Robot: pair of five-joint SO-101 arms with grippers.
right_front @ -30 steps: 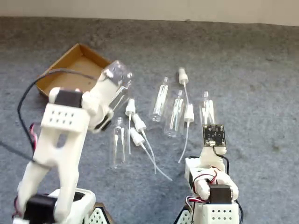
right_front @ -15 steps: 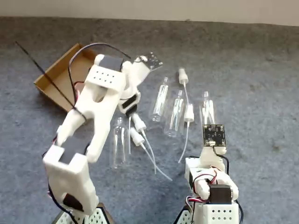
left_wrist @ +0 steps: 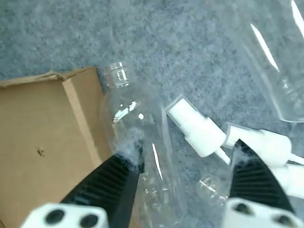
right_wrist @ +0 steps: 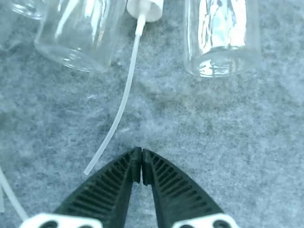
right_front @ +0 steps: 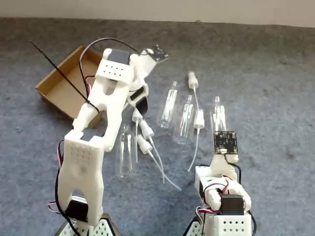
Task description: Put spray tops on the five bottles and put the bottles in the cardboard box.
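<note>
My left gripper (left_wrist: 187, 154) is open, its jaws wide on either side of a clear bottle (left_wrist: 137, 142) that lies on the carpet against the cardboard box (left_wrist: 42, 142). The bottle rests close to one finger (left_wrist: 118, 185). White spray tops (left_wrist: 194, 126) lie just beside it. From above, the left arm stretches over the box's (right_front: 59, 88) near corner, with its gripper (right_front: 139, 101) covering that bottle. Three more bottles (right_front: 184, 118) lie in mid-table and another (right_front: 125, 147) sits nearer the arms. My right gripper (right_wrist: 141, 164) is shut just above the carpet, short of two bottle bases (right_wrist: 221, 33).
Several spray tops (right_front: 146, 129) with long dip tubes lie scattered between the bottles. One tube (right_wrist: 118, 109) runs close past my right fingertips. The right arm (right_front: 221, 191) is folded back at the near edge. Grey carpet (right_front: 275, 98) covers the table.
The left arm has swung from the near left out over the bottle beside the box, and its gripper has come down around it. The right arm has kept still.
</note>
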